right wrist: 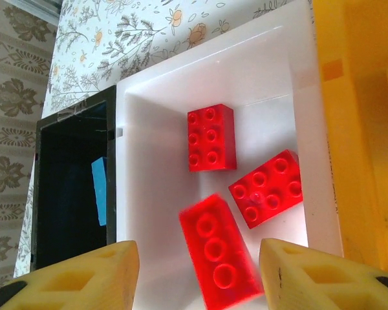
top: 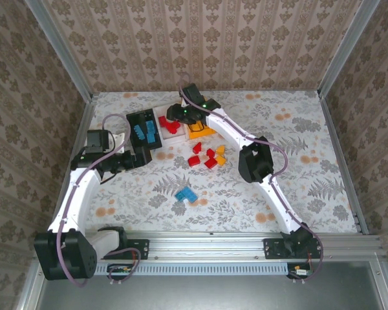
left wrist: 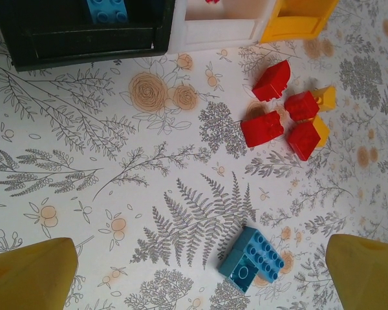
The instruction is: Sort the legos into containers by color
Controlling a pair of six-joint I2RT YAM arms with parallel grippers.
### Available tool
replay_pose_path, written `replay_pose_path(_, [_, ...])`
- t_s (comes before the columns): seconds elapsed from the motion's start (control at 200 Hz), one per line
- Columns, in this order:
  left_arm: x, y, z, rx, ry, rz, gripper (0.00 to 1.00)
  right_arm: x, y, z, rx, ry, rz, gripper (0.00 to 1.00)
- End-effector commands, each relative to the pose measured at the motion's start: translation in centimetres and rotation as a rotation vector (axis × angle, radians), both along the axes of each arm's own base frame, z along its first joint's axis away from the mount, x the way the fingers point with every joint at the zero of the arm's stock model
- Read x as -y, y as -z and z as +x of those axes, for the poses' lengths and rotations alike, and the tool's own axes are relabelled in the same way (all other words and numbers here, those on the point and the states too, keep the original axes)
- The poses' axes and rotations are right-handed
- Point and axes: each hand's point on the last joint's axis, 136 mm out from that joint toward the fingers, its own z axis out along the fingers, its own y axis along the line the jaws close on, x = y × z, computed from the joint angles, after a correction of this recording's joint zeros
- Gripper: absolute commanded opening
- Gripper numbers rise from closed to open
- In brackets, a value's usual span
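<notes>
Overhead, floral tablecloth [top: 310, 168], damask-papered walls [top: 200, 39], left gripper [left wrist: 200, 265] spread, right gripper [right wrist: 199, 265] parted above white bin [right wrist: 149, 194]

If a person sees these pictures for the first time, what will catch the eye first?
The right end effector hangs over the white bin with a blurred red brick between its open jaws, and two red bricks lie inside. On the flowered table, loose red and yellow bricks lie clustered mid-table, and blue bricks lie closer to the near edge.
</notes>
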Motion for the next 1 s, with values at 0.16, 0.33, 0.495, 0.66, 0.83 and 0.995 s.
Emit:
replay_pose_path(0.16, [0.4,0.5,-0.1,-0.005,0.025,-0.011,1.00,-0.7,-5.7,-1.2,0.046,-0.056,0.073,0.55])
replay_pose_path(0.33, [1.2,0.6,-0.5,-0.004,0.062,0.017,1.00,1.0,-8.2,-4.3,0.046,-0.101,0.029,0.56])
replay_pose_path(0.495, [3.8,1.0,-2.4,0.007,0.171,0.177,1.00,5.7,-7.7,-9.2,0.037,-0.131,-0.112,0.57])
replay_pose_path(0.66, [7.6,3.4,-5.3,-0.040,0.332,0.304,1.00,12.0,-5.3,-14.3,-0.026,-0.120,-0.196,0.58])
replay_pose_path(0.83, [11.4,6.9,-8.7,-0.073,0.547,0.391,0.95,16.4,-3.1,-19.1,-0.091,-0.085,-0.174,0.58])
replay_pose_path(0.995, [13.1,10.1,-9.7,-0.105,0.650,0.484,0.90,18.0,-1.8,-22.4,-0.111,-0.077,-0.142,0.58])
